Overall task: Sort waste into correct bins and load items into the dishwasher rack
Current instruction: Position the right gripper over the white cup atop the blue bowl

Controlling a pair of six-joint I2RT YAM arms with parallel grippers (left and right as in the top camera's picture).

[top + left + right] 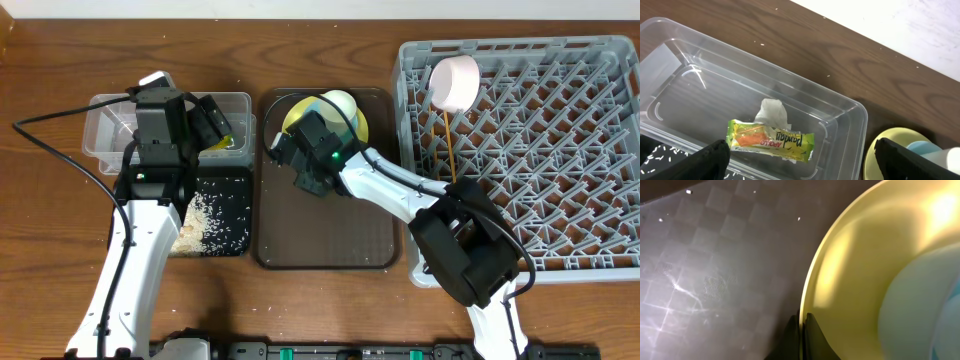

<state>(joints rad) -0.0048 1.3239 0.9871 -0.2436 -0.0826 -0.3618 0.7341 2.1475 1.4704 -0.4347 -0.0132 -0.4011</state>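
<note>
Dark wooden tabletop carries everything; on it, at the left, the clear plastic tub [856, 116] holds the crumpled white tissue [774, 111] with the green-and-orange snack wrapper [771, 141] lying against its near side, the two touching. The left gripper [218, 128] hangs over that tub, its fingers [707, 161] spread wide apart with nothing between them. Just in front of the tub sits the glossy black tray [238, 180], white rice grains [205, 218] scattered across its floor. Beside both, the dark brown serving tray [330, 235] bears the yellow-green plate [850, 275] at its far end, with the light blue bowl [920, 315] resting on the plate. The right gripper [802, 326] is closed down onto the plate's left rim, one finger on each face of the edge. Farther right stands the grey dishwasher rack [560, 160]; the white bowl with pinkish outside [455, 82] leans on its side among the pegs near the far left corner, and the wooden chopsticks [447, 148] lie just below it.
</note>
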